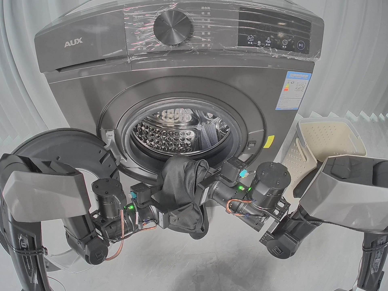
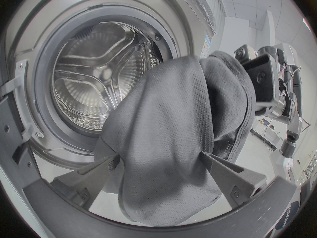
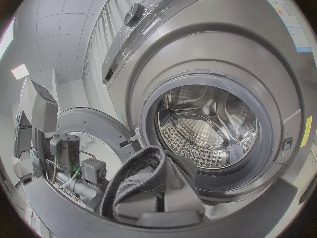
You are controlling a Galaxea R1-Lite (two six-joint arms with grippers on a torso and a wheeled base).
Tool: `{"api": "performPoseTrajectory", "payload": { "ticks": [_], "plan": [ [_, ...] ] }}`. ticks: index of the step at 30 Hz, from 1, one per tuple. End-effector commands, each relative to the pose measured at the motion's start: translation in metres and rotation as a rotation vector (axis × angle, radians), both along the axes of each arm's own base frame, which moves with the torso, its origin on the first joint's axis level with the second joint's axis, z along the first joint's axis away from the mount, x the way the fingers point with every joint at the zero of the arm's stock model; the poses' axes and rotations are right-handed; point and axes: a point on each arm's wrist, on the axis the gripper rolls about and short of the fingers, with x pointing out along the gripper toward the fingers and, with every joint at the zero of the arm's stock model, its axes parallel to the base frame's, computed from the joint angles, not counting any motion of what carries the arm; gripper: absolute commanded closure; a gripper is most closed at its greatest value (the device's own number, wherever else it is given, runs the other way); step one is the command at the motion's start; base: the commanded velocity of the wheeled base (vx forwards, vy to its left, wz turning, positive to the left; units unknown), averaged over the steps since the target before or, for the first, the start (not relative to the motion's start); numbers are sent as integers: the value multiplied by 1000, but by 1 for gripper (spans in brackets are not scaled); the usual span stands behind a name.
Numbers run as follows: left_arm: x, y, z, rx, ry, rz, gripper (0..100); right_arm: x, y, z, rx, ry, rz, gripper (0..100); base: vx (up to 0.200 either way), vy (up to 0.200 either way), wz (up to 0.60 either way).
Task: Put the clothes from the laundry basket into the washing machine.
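A dark grey garment (image 1: 182, 190) hangs between my two grippers, just below and in front of the washing machine's open drum (image 1: 178, 132). My right gripper (image 3: 161, 182) is shut on the garment's ribbed edge (image 3: 142, 169). It holds the cloth's upper part near the lower rim of the opening, seen in the head view at the right gripper (image 1: 201, 181). My left gripper (image 2: 160, 156) has its fingers (image 2: 231, 179) spread wide, with the garment (image 2: 165, 133) hanging between them. In the head view the left gripper (image 1: 171, 214) sits at the left side of the cloth's lower folds.
The round door (image 1: 68, 146) stands swung open on the left, close behind my left arm. A cream laundry basket (image 1: 329, 136) stands to the right of the machine (image 1: 182, 73), beside my right arm. Grey floor (image 1: 210, 259) lies below the grippers.
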Motion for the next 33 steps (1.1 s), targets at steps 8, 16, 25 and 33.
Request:
{"api": "performPoseTrajectory", "payload": {
  "ticks": [8, 16, 25, 33],
  "plan": [
    [28, -16, -7, -31, -51, 9, 0, -13, 8, -1, -5, 12, 35, 100, 0, 0, 0],
    [38, -21, -13, -35, -62, 12, 0, -17, 9, -4, -15, 22, 45, 100, 0, 0, 0],
    [51, -26, -21, -43, -76, 21, 100, -20, 9, -1, -9, 21, 50, 100, 0, 0, 0],
    [59, -15, -16, -46, -99, 113, 100, -28, -10, 4, -33, 43, 27, 100, 0, 0, 0]
  ]
}}
